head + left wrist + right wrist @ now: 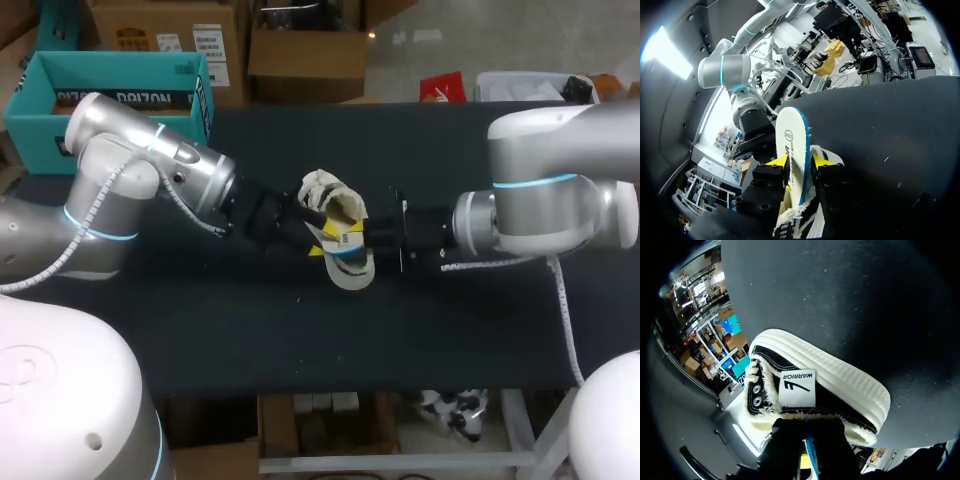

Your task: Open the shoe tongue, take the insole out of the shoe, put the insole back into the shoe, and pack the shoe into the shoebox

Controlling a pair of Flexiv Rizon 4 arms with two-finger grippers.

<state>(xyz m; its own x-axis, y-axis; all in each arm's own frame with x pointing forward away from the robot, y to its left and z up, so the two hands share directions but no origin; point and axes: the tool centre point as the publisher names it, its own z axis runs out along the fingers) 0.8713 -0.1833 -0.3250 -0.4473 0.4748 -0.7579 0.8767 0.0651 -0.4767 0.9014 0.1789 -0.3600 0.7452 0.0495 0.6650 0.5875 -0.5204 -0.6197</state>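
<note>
The black shoe point(335, 198) with white fleece lining and a white ribbed sole stands on its sole mid-table; in the right wrist view the shoe point(825, 385) fills the space just ahead of the fingers. The white insole point(350, 272) with a blue edge sticks up out of its opening. My right gripper point(380, 243) comes in from the right and is shut on the insole's thin edge point(810, 452). My left gripper point(799, 161) stands open with the insole point(790, 135) upright between its yellow tips, the shoe point(795, 227) under it.
A teal shoebox point(110, 95) stands open at the table's back left corner, behind my left arm. The black table top point(300, 350) stretches bare toward the front edge. Both arms meet at the middle.
</note>
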